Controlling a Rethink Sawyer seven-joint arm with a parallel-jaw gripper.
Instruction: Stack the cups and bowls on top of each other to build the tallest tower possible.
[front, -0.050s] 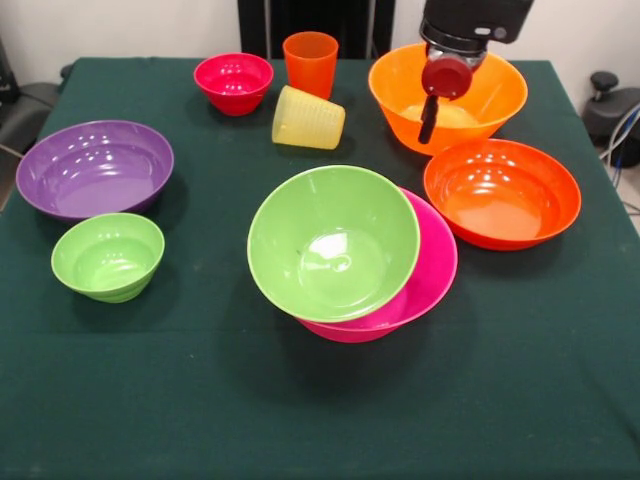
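Observation:
A medium green bowl (333, 243) leans tilted inside the large pink bowl (432, 268) at the table's middle, forming a low tower. The gripper (429, 125) hangs over the yellow-orange bowl (500, 95) at the back right, holding nothing that I can see. Just in front of that bowl sits an orange-red bowl (502, 192). A purple bowl (95, 168) and a small green bowl (107, 256) stand at the left. At the back are a small red bowl (233, 82), an upright orange cup (310, 63) and a yellow cup (308, 118) lying on its side.
A dark green cloth (320, 410) covers the table, with open cloth along the front. Black equipment and cables (612, 110) sit beyond the right edge. A dark object (20, 105) lies off the left edge.

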